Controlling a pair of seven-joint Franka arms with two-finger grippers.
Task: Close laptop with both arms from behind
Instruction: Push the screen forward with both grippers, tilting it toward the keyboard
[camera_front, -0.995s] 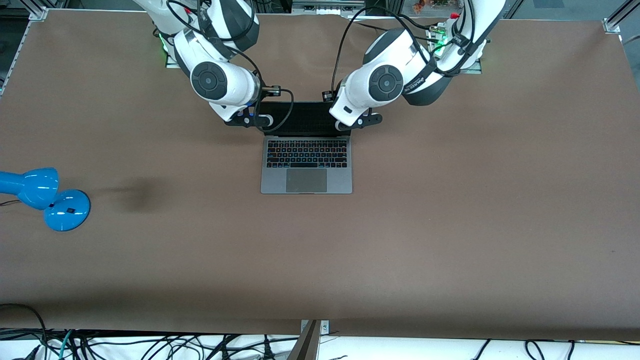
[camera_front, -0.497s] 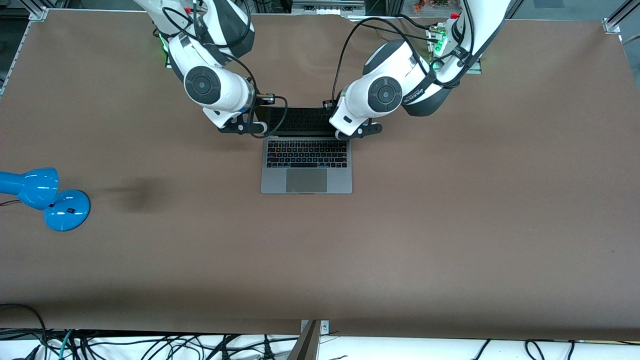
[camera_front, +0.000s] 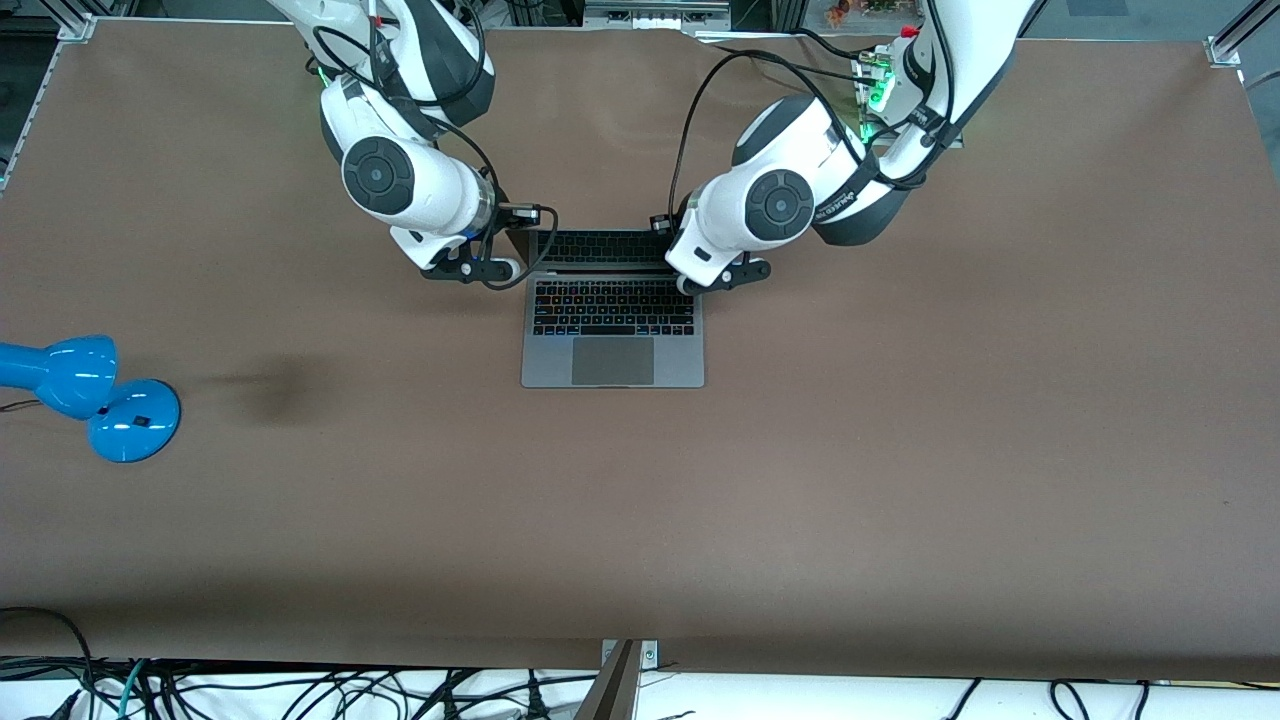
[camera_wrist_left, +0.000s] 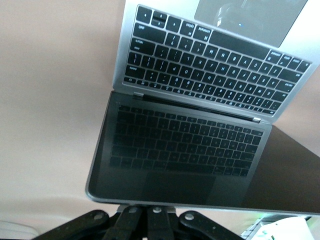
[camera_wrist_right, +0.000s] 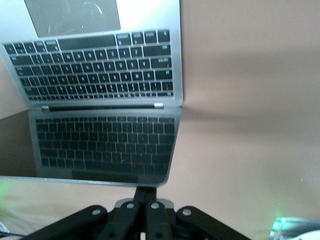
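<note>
Left pincer (camera_wrist_left: 150, 216), right pincer (camera_wrist_right: 148, 199) at laptop (camera_front: 612, 335) lid

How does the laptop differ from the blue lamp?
The laptop is grey and angular; the lamp is bright blue and rounded. The laptop lies mid-table with the left tool and right tool at its lid's top edge; the lamp stands at the right arm's end, untouched. Both rest on the table.

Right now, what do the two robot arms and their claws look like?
Both arms are white and jointed, with black bands and round grey caps at the joints: the left arm and the right arm. Loose black cables loop along each. The left claw and right claw are black with small silver screws. Green lights glow near both bases.
</note>
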